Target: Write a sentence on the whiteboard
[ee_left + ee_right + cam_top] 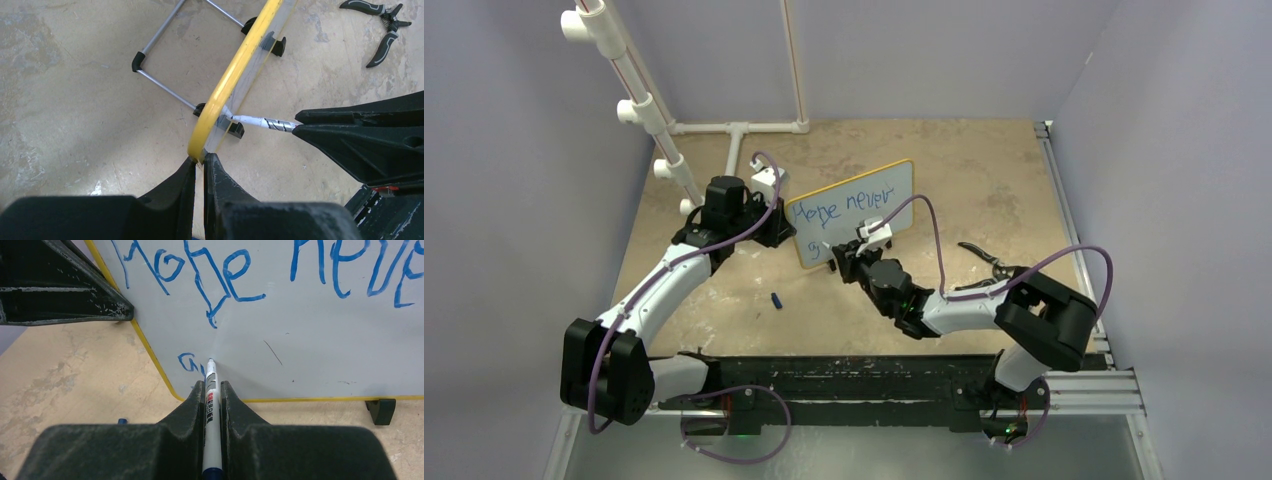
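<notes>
The left claw (200, 159) clamps the whiteboard (310, 340); the right claw (212, 384) grips a marker (210, 371) touching it.

Whiteboard (320, 355) carries blue sentence (852, 203) "Hope never" on the top line, an "a" and a second letter begun below; marker (212, 410) label print is too small to read.

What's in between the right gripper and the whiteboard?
A white marker: the right gripper pinches it, and its tip touches the whiteboard. The right wrist view shows this best.

Left claw (199, 163) pinches the whiteboard (238, 71) by its yellow edge.
</notes>
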You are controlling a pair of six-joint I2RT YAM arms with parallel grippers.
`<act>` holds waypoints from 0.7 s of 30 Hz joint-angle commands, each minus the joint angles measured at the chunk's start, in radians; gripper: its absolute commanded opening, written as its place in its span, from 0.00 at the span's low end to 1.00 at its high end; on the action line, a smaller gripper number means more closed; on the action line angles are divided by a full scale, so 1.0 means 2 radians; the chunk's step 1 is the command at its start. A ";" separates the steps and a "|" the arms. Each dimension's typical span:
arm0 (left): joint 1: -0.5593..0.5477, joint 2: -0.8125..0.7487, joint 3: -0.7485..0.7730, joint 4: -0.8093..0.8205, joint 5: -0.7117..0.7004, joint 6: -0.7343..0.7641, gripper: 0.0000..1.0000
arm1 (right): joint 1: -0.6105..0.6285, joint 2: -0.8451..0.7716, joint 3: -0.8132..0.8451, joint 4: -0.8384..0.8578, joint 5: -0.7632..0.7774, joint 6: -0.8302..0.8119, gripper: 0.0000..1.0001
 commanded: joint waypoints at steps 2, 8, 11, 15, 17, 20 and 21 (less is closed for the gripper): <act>-0.004 0.000 0.003 0.005 0.007 0.003 0.00 | 0.000 0.010 0.016 0.007 0.022 0.001 0.00; -0.004 0.000 0.003 0.005 0.007 0.003 0.00 | 0.000 0.010 0.005 -0.004 0.018 0.012 0.00; -0.004 0.000 0.003 0.005 0.007 0.003 0.00 | 0.001 0.014 0.002 -0.010 0.016 0.019 0.00; -0.004 0.000 0.003 0.005 0.007 0.003 0.00 | 0.001 0.015 0.001 -0.016 0.017 0.021 0.00; -0.004 0.000 0.004 0.005 0.007 0.003 0.00 | 0.001 0.014 0.001 -0.018 0.017 0.022 0.00; -0.004 0.000 0.004 0.005 0.007 0.003 0.00 | 0.001 0.014 0.004 -0.024 0.015 0.022 0.00; -0.004 0.000 0.004 0.005 0.007 0.003 0.00 | 0.002 0.014 0.005 -0.027 0.014 0.021 0.00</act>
